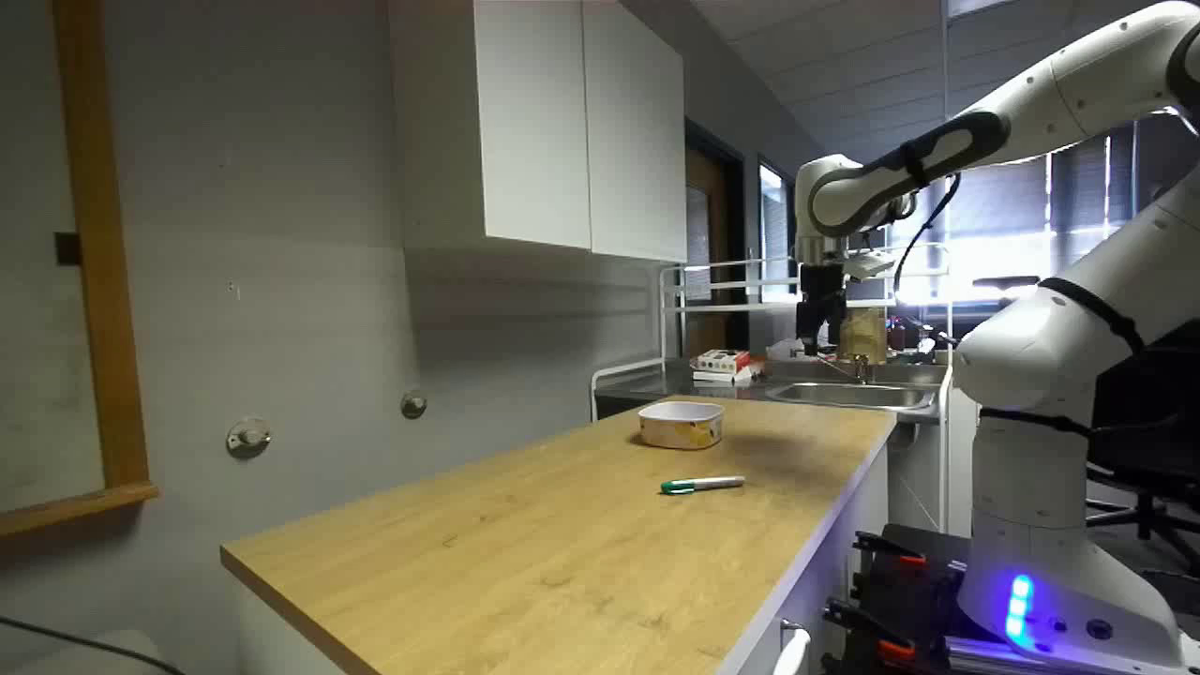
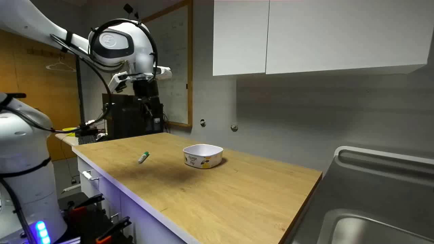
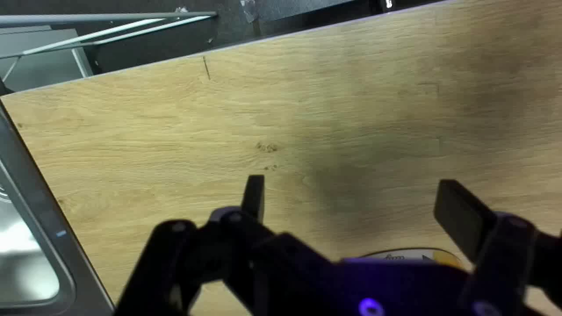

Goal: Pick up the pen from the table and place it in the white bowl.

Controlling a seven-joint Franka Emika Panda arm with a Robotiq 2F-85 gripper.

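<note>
A slim, straight marker pen [image 1: 703, 485] with a green cap [image 1: 675, 487] and a whitish barrel [image 1: 722, 483] lies on the long light-wood table [image 1: 525, 553], apart from the small, low-walled white bowl [image 2: 202, 160] with yellow prints on its side, and nearer than the bowl to the robot. It has the look of stiff, smooth plastic, so it should be light, hard to crush and somewhat slippery; being round, it may well roll if one finger touches it ahead of the other. The black two-fingered gripper [image 3: 350, 197] hangs well above the table, its fingers [image 3: 253, 193] spread wide with nothing held between them. The wrist view shows part of the bowl beyond the gripper's body but no pen, so the approach probably has to be lined up by the exterior views first. The best hold looks to be across the barrel near the pen's mid-length, one finger on each long side, low enough for the tips to reach down beside it without pressing hard into the table. A hold on the cap alone seems riskier, since the cap could pull loose and the barrel end would droop. A modest squeeze should do. As the pen looks about as long as the bowl is wide, it may end up leaning rather than lying flat inside.
</note>
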